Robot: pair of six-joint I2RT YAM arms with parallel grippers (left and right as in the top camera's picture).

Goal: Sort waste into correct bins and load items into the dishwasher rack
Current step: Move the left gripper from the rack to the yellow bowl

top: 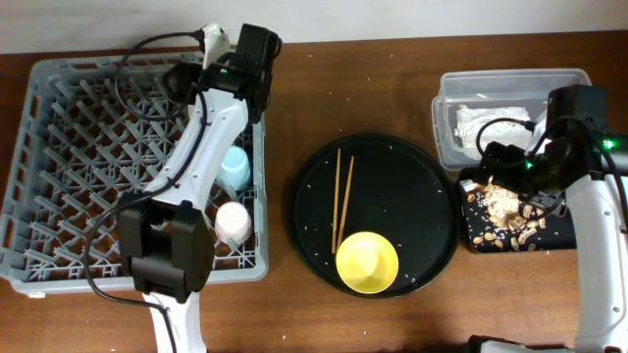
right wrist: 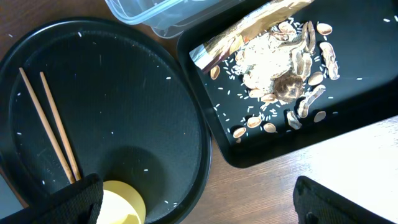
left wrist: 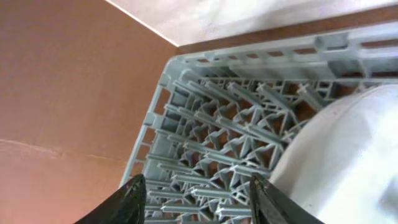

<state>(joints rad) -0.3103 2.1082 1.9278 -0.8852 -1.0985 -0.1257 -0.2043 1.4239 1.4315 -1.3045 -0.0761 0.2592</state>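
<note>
The grey dishwasher rack [top: 88, 176] holds the light-blue cup [top: 235, 167] and the pale pink cup [top: 233, 221] by its right edge. My left gripper [top: 186, 78] is open over the rack's far side [left wrist: 205, 155]. The pale plate [left wrist: 348, 162] stands right beside its right finger [left wrist: 198, 205]. The chopsticks [top: 340, 201] and yellow bowl [top: 367, 262] lie on the round black tray [top: 412, 167]. The napkin [top: 491, 123] is in the clear tub [top: 510, 83]. The gold wrapper [right wrist: 249, 31] and food scraps [right wrist: 280, 68] lie in the black rectangular tray [right wrist: 348, 106]. My right gripper [right wrist: 199, 208] is open and empty above the table between the two trays.
The round black tray [right wrist: 124, 93] has scattered rice grains on it. The clear tub's corner [right wrist: 168, 12] touches the rectangular tray's far edge. Bare wooden table [top: 373, 88] lies between rack and tub. My right arm [top: 599, 216] runs along the right edge.
</note>
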